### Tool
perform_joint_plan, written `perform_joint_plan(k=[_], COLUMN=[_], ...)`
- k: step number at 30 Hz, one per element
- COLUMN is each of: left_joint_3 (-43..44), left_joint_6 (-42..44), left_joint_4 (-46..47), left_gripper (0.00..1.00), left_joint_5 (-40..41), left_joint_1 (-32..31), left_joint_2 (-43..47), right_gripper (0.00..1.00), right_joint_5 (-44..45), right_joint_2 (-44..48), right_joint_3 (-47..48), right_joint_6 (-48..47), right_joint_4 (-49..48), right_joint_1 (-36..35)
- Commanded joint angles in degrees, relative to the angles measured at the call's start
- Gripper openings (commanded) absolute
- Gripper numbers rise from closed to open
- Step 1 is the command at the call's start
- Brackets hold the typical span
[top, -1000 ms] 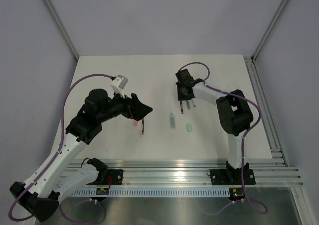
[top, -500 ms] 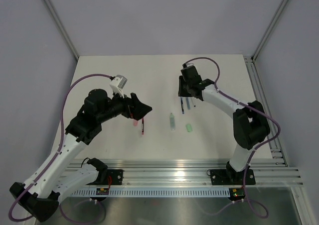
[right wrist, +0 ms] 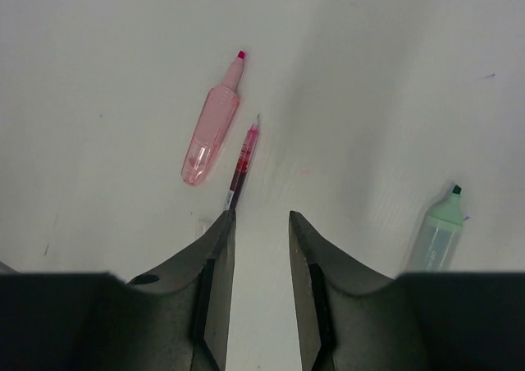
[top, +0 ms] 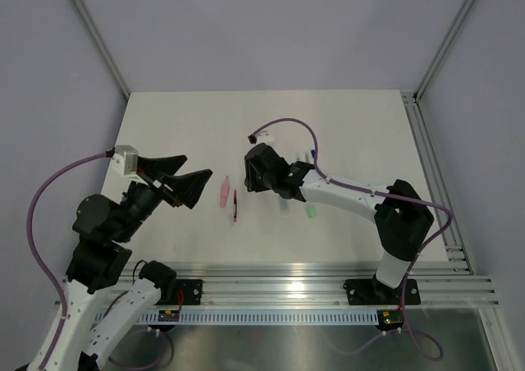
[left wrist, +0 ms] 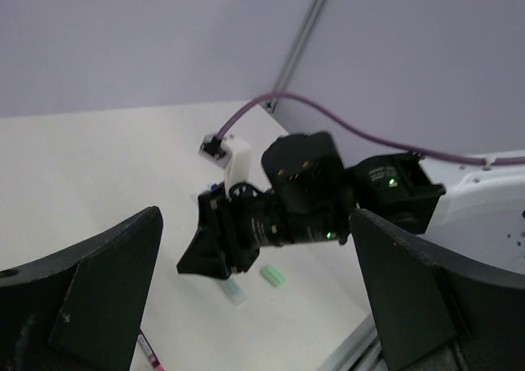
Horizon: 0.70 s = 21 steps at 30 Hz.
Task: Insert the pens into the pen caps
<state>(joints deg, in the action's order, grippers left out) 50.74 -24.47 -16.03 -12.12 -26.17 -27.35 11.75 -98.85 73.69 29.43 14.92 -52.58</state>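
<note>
Pens counted: one for certain, a red pen [right wrist: 244, 164]; a small blue speck by the right arm in the top view is too small to name.
Caps counted: three: a pink cap [right wrist: 212, 133], a pale cap [right wrist: 436, 235] and a green cap [top: 311, 212].
Red pen: lies flat on the table [top: 172, 125] near its middle, uncapped, just right of the pink cap and almost parallel to it, with a thin gap between them.
Pink cap: lies flat, its red tip pointing toward the far edge.
Pale cap: right of the red pen and well apart from it, dark tip pointing the far way; in the top view the right arm covers most of it.
Green cap: right of the pale cap, lying flat, beside the right arm's forearm.
Right gripper [right wrist: 261, 217]: stretched across to the table's middle, slanting down, right of the red pen's far end; jaws a little apart with only bare table between them. In the wrist view the pen's near end lines up with the tip of the left finger [right wrist: 215, 272], but they do not touch.
Left gripper [top: 198, 166]: raised over the left part of the table, left of the pink cap, jaws spread as wide as they go, nothing in them.
Left wrist view: looks between its own fingers at the right gripper, with the pale cap and the green cap under it.
</note>
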Motion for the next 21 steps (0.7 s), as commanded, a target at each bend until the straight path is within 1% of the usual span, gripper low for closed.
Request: perform_joint_plan(k=[1, 5, 10, 21], left_joint_3=[-0.47, -0.56, -0.03, 0.24], left_joint_6=[-0.22, 0.12, 0.91, 0.74], left_joint_4=[3.99, 3.82, 2.94, 2.76], left_gripper=[0.99, 0.99, 0.99, 0.99], left_joint_5=[2.72, 2.89, 4.39, 3.07], left_joint_1=[2.08, 3.58, 4.64, 5.61], left_joint_2=[1.25, 2.83, 4.06, 2.57], right_gripper=[0.39, 0.41, 0.42, 0.41], right_joint_5=[7.31, 10.74, 10.93, 13.39], right_joint_2=[-4.41, -10.82, -17.15, -24.55], right_joint_3=[5.56, 10.50, 15.68, 21.75], right_joint_6=[2.82, 4.49, 5.90, 5.11], right_joint_4=[2.83, 8.10, 11.53, 14.96], right_joint_1=[-3.65, -6.74, -7.98, -8.24])
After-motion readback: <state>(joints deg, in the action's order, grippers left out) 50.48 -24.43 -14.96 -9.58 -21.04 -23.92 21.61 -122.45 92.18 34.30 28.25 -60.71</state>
